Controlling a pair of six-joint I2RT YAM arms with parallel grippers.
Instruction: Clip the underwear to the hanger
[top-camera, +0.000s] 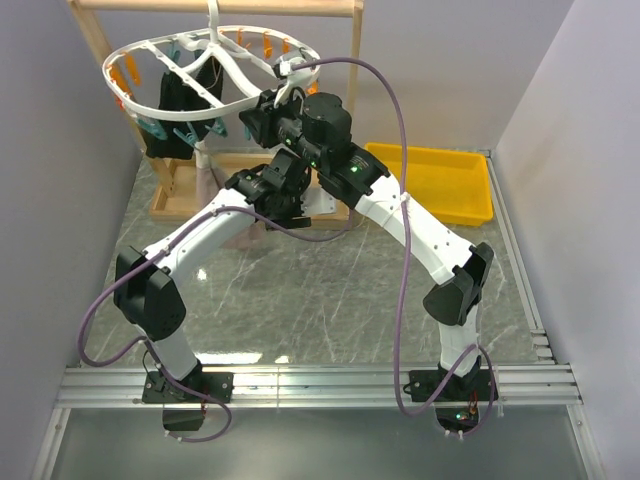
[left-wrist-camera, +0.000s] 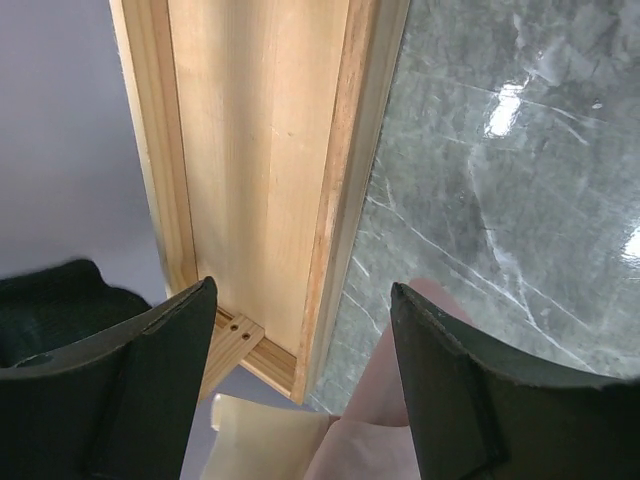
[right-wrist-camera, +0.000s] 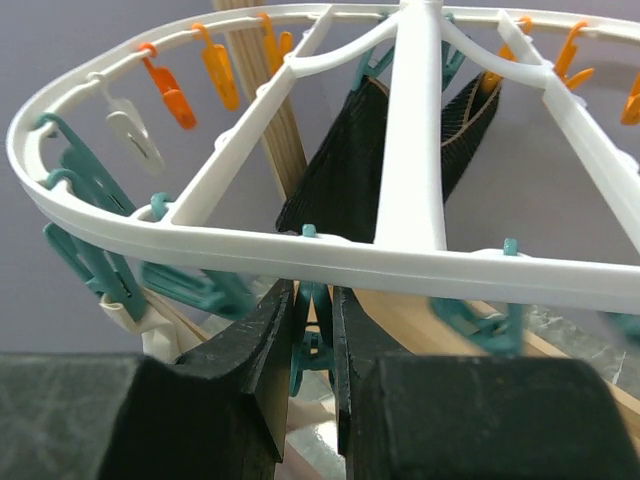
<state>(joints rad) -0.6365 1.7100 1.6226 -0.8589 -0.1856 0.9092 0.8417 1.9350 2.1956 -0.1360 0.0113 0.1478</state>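
Now the right gripper (right-wrist-camera: 312, 300) pinches a teal clothespin (right-wrist-camera: 312, 340) under the hanger (right-wrist-camera: 300, 255). The left gripper (left-wrist-camera: 300, 300) stands wide open, underwear (left-wrist-camera: 375, 420) showing between its fingers.

The right gripper (right-wrist-camera: 313, 310) pinches a teal clothespin (right-wrist-camera: 306, 350) hanging under the white hanger (right-wrist-camera: 300, 255), a black garment (right-wrist-camera: 335, 170) behind.

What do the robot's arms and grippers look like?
The left arm and right arm: glossy white shells, black joint housings, a purple cable along each. The left gripper and right gripper: matte black wedge-shaped fingers. Green lights dot the right wrist.
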